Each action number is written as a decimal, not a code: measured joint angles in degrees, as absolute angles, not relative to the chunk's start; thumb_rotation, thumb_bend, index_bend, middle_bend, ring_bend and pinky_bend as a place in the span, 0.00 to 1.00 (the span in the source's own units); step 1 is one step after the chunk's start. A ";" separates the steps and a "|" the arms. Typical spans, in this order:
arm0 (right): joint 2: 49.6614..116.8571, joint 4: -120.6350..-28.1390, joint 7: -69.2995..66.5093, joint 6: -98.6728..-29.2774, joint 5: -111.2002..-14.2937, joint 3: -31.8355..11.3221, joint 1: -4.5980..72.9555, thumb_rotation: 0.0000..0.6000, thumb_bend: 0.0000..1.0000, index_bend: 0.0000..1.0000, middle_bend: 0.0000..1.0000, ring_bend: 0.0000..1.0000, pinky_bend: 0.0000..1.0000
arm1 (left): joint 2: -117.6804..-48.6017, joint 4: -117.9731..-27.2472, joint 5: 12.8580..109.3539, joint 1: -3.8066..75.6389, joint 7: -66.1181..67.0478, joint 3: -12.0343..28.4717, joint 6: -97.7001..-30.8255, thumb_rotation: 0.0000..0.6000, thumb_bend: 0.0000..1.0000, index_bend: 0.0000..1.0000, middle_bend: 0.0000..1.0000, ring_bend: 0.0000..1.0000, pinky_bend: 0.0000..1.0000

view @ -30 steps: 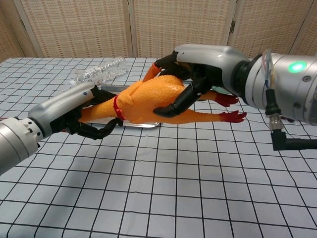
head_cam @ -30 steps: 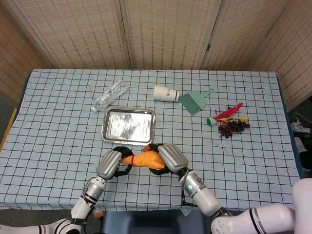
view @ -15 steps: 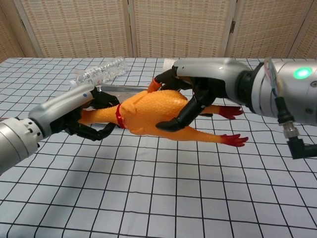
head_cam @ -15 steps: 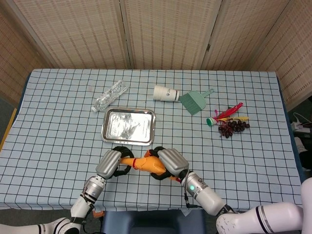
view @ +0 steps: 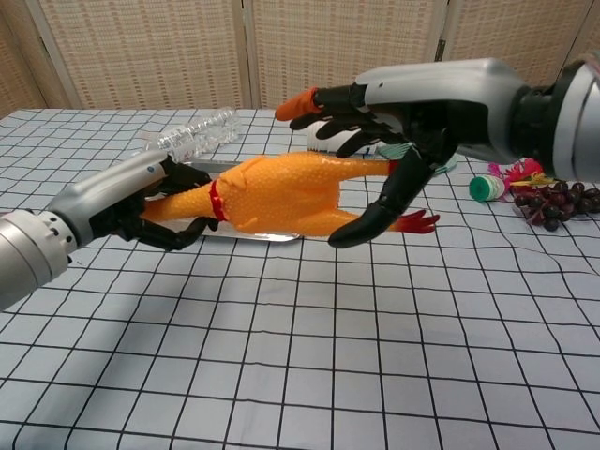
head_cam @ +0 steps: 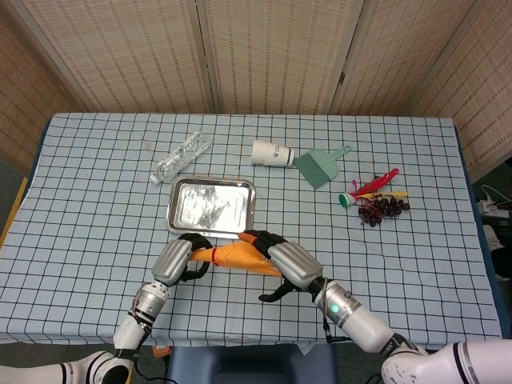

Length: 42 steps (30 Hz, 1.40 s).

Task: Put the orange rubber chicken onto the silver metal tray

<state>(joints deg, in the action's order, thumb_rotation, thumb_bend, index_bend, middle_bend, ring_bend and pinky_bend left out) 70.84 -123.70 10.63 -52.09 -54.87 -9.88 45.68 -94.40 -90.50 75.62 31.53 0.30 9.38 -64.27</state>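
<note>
The right hand (view: 394, 127) has let go: half a second ago its fingers (view: 370, 220) were wrapped round the body of the rubber chicken (view: 281, 192), and now they are spread wide, arched over and in front of the body without clasping it. The left hand (view: 141, 202) has kept its hold, fingers curled round the neck end at the left of the chest view, so the toy now hangs from that one hand. The chicken lies roughly level, head to the left, red feet to the right, raised above the checked cloth of the bench (head_cam: 88, 200) rather than resting on it. In the head view the chicken (head_cam: 240, 256) sits low in the frame, just below the near edge of the tray (head_cam: 210, 206), which lies a little left of centre; it has not reached the tray yet. This looks like a handover to the left hand (head_cam: 174, 260), which would have to carry the toy up the frame and set it on the metal. Held only by the neck, the soft body may droop or swing.
</note>
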 measured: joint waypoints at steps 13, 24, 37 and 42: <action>62.71 -125.82 9.46 -64.18 -76.41 -2.40 33.89 1.00 0.06 0.00 0.00 0.00 0.00 | -93.31 -82.72 71.79 34.13 -2.71 12.83 -59.74 1.00 0.80 0.90 0.47 0.28 0.25; 57.84 -116.00 -6.21 -68.42 -86.84 3.30 25.91 1.00 0.06 0.00 0.00 0.00 0.00 | -100.04 -66.26 68.06 42.78 -5.03 17.73 -51.85 1.00 0.80 0.90 0.47 0.28 0.25; 59.66 -110.73 -9.53 -63.64 -83.88 1.10 26.55 1.00 0.06 0.00 0.00 0.00 0.00 | -106.01 -48.05 68.16 49.67 -14.34 20.11 -45.80 1.00 0.64 0.80 0.42 0.27 0.25; 59.96 -110.44 -8.70 -62.20 -83.06 0.60 26.87 1.00 0.06 0.00 0.00 0.00 0.00 | -107.60 -42.19 71.61 51.13 -19.89 18.48 -45.07 1.00 0.60 0.54 0.34 0.23 0.25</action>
<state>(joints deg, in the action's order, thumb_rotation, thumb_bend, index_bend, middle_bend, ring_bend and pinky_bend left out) 59.96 -110.44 -8.70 -62.20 -83.06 0.60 26.87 -107.60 -42.19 71.61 51.13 -19.89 18.48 -45.07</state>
